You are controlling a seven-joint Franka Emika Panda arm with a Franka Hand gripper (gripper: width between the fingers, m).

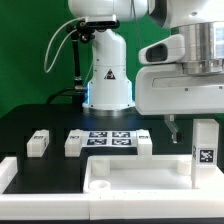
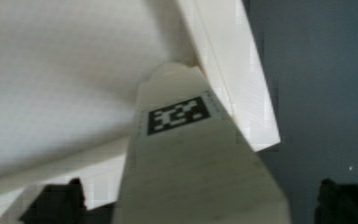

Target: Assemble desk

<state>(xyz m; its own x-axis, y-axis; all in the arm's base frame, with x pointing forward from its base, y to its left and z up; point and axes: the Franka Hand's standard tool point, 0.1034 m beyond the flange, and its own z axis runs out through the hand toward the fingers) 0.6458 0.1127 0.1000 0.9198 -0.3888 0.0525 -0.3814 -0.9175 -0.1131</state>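
Observation:
The white rimmed tabletop (image 1: 130,180) lies at the front of the black table. One white leg (image 1: 205,150) with a square tag stands upright at its corner on the exterior view's right. My gripper (image 1: 200,126) hangs over this leg with one finger (image 1: 172,128) showing beside it. In the wrist view the leg (image 2: 194,150) stands between the two dark fingers (image 2: 51,205), with a gap on each side, so the gripper (image 2: 197,205) is open around it. The tabletop's rim (image 2: 220,60) runs past the leg. Three more legs (image 1: 38,142) (image 1: 75,142) (image 1: 143,140) lie behind the tabletop.
The marker board (image 1: 110,138) lies flat between two of the loose legs. The robot's white base (image 1: 108,70) stands behind it. A white rail (image 1: 8,172) edges the table on the exterior view's left.

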